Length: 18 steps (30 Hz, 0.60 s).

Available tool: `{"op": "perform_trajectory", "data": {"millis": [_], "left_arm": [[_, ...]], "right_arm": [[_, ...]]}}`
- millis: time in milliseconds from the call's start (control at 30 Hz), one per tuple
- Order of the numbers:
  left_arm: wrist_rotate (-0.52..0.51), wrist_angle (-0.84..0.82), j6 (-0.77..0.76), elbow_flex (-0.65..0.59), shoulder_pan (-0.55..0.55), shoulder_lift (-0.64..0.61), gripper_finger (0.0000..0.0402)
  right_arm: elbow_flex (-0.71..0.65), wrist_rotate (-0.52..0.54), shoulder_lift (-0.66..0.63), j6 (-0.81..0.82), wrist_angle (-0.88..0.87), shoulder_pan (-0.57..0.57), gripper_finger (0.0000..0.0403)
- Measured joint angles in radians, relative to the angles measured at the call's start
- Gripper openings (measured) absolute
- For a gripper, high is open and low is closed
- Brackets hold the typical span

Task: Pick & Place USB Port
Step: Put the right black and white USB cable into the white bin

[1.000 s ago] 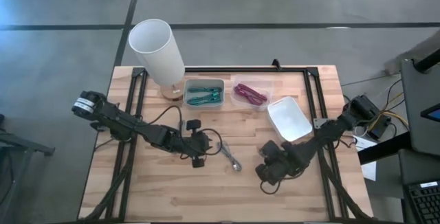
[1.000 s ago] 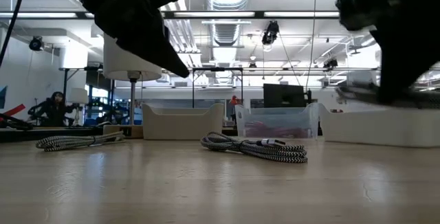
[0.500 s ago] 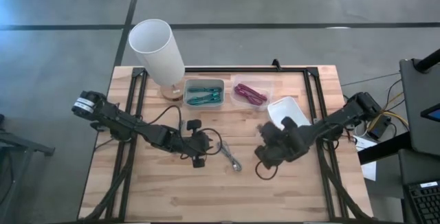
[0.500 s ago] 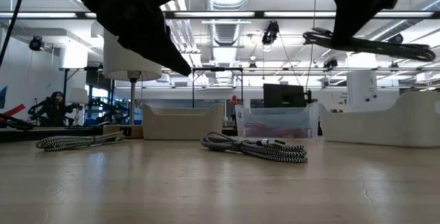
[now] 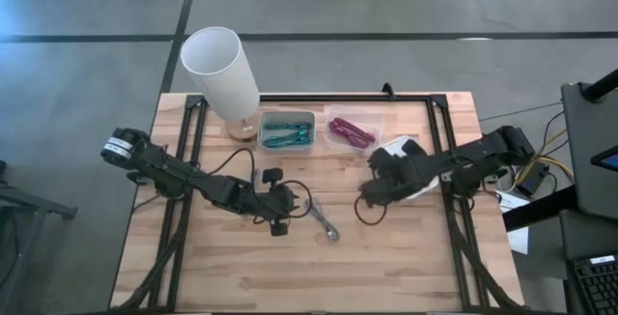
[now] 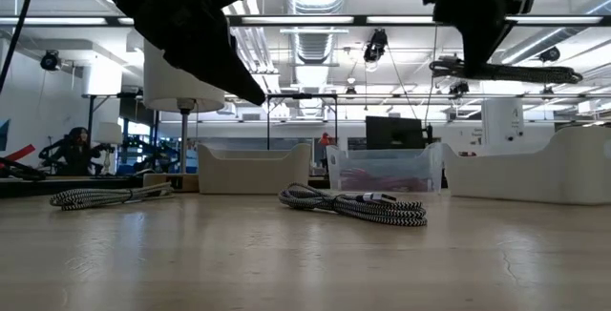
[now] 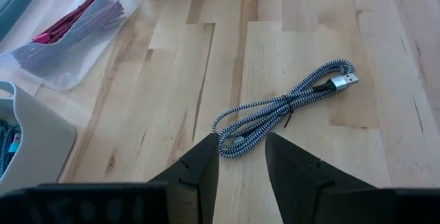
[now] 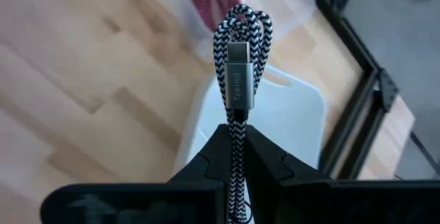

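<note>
We've got the right gripper [image 8: 237, 145] clamped tight on a braided USB cable [image 8: 237, 59] over the white bin [image 8: 289, 124], left gripper [image 7: 240, 157] hanging part-open and empty.

Braided cable [image 8: 237, 52] (metal plug), matt wood table [image 5: 406, 257], plastic bin [image 8: 289, 124]

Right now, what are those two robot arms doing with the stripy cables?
The right gripper is shut on a braided cable and holds it up in the air, over the near edge of the white bin. The left gripper is open and hovers well above the table, to the left of a second cable, which lies on the wooden table. Two other bins at the back hold teal cables and red cables.
</note>
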Motion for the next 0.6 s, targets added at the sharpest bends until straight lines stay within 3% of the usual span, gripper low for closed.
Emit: {"op": "perform_trajectory", "data": {"millis": [400, 600], "left_arm": [[0.0, 0.0, -0.003, 0.0, -0.001, 0.0, 0.0124], [0.0, 0.0, -0.004, 0.0, 0.0, 0.0, 0.0124]], "right_arm": [[-0.071, -0.014, -0.013, -0.106, -0.015, -0.151, 0.002], [-0.195, -0.064, -0.124, -0.068, 0.001, -0.18, 0.002]]}}
